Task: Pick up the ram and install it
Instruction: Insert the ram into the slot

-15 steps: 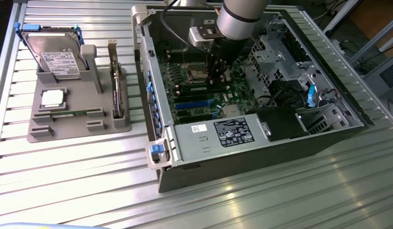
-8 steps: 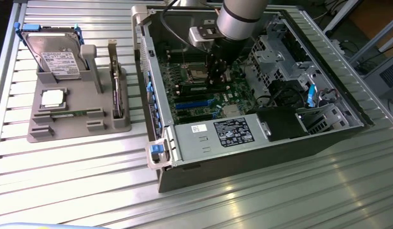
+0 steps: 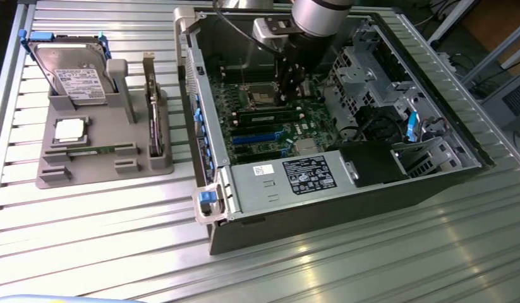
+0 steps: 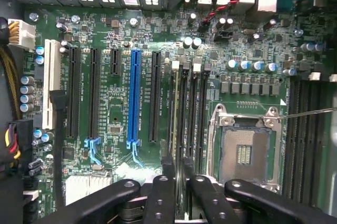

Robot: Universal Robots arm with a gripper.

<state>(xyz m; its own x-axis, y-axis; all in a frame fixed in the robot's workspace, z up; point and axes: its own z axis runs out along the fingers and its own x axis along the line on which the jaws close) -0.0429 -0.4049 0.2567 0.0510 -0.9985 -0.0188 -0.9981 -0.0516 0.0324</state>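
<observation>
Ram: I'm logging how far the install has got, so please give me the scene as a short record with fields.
ram: standing on edge in a motherboard slot, next to the processor socket
end effector: inside the open case, directly over the ram
ram seating: cannot tell whether it is latched
processor socket: empty
gray holder: on the exterior view's left, outside the case
hard drive: upright in the holder
processor chip: lying flat on the holder

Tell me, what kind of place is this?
Probably a robot lab or workshop for building computers: an open computer case lies on a ribbed metal table, beside a grey holder with spare parts.
</observation>
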